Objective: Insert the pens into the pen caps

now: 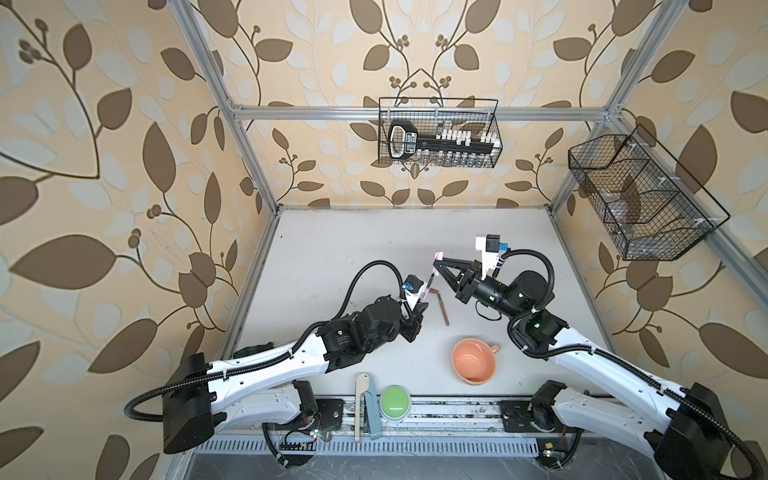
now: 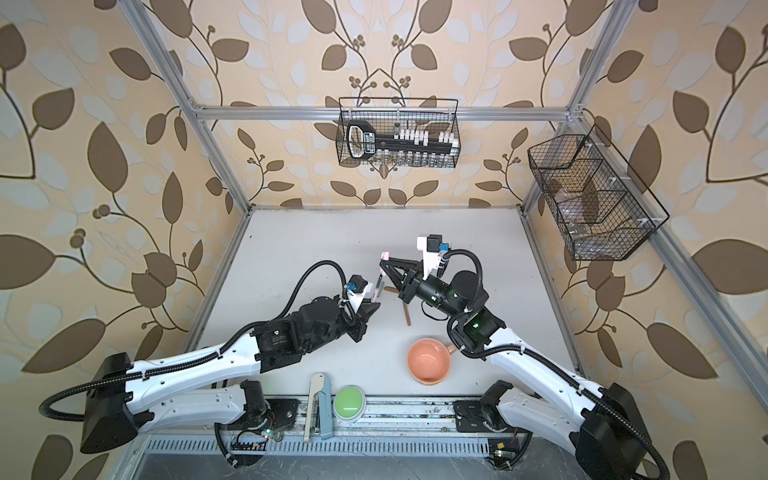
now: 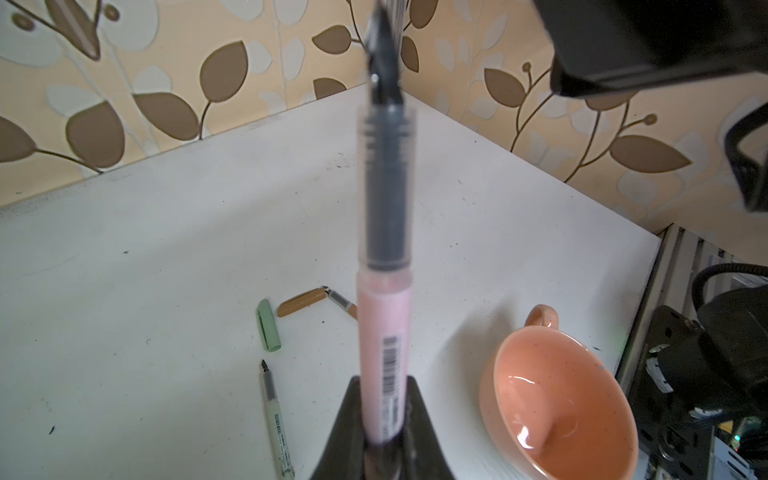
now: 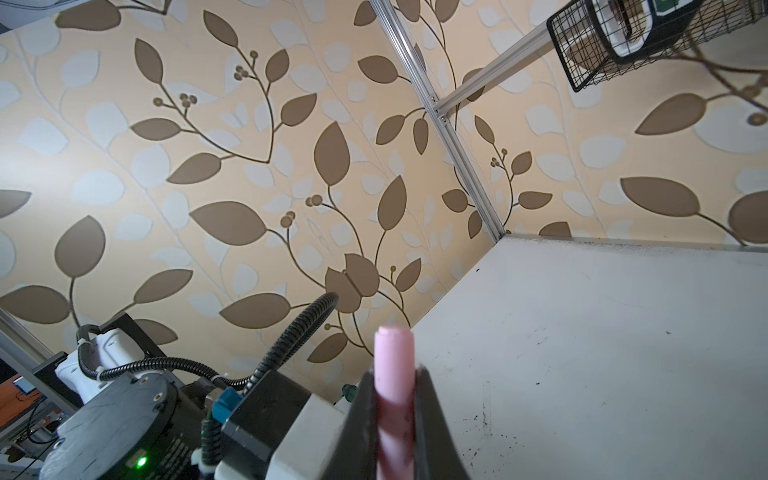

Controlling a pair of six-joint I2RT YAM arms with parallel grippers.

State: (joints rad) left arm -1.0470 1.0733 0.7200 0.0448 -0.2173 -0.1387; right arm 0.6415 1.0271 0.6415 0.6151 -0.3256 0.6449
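In both top views the left end effector point(image 1: 420, 309) is clenched low on the barrel of the pink pen point(image 1: 427, 293), with the pen's dark tip aimed toward one o'clock. The right end effector point(image 1: 438, 261) reaches in from three o'clock, clamped on the pink cap point(image 1: 439, 254). The cap sits just off the pen's tip, at about one o'clock from it; whether they touch I cannot tell. Both hang above the middle of the desk point(image 1: 332, 249). The tan pen point(image 1: 444, 311) lies flat beneath them, running roughly from eleven to five o'clock. The peach cup point(image 1: 473, 361) stands at five o'clock from the tan pen, with its handle toward two o'clock.

In the left wrist view the pink pen rises from between the dark fingers point(image 3: 345, 415), its barcode label facing the camera. On the desk behind it, the tan pen's tip lies right at one end of the tan cap point(image 3: 301, 297) but is not inside it. The green cap point(image 3: 269, 324) lies just beside the tan cap, and the green pen point(image 3: 274, 415) lies near the green cap but apart from it.

In the right wrist view the pink cap is pinched between two dark fingers point(image 4: 361, 415), with one end standing out past the fingertips.
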